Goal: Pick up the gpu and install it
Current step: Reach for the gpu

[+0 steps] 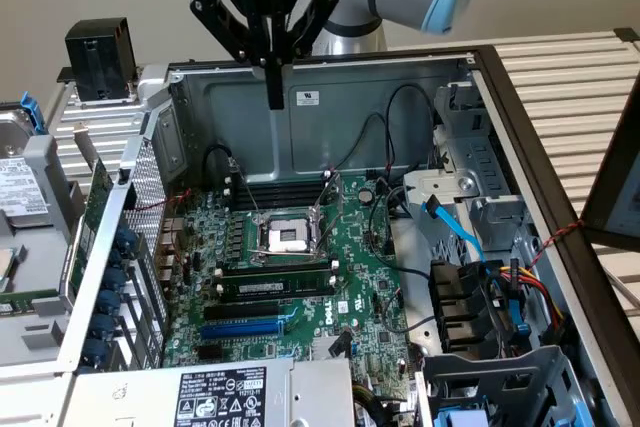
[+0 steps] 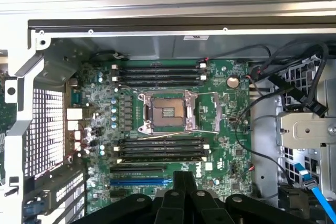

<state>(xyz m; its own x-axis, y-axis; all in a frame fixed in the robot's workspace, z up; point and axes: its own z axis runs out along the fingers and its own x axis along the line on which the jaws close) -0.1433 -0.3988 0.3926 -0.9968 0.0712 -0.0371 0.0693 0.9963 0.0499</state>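
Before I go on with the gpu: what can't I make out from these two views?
- gpu: not surely identifiable. At the exterior view's left, a green board stands half behind the perforated wall.
- Wrist view: the shut fingers cover most of the motherboard beyond the blue slot.
- Exterior view: the power supply hides the motherboard's near edge.

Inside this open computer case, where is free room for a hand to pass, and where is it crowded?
Free: above the empty blue slot, between the memory slots and the power supply. Crowded: the cables beside the drive cage.
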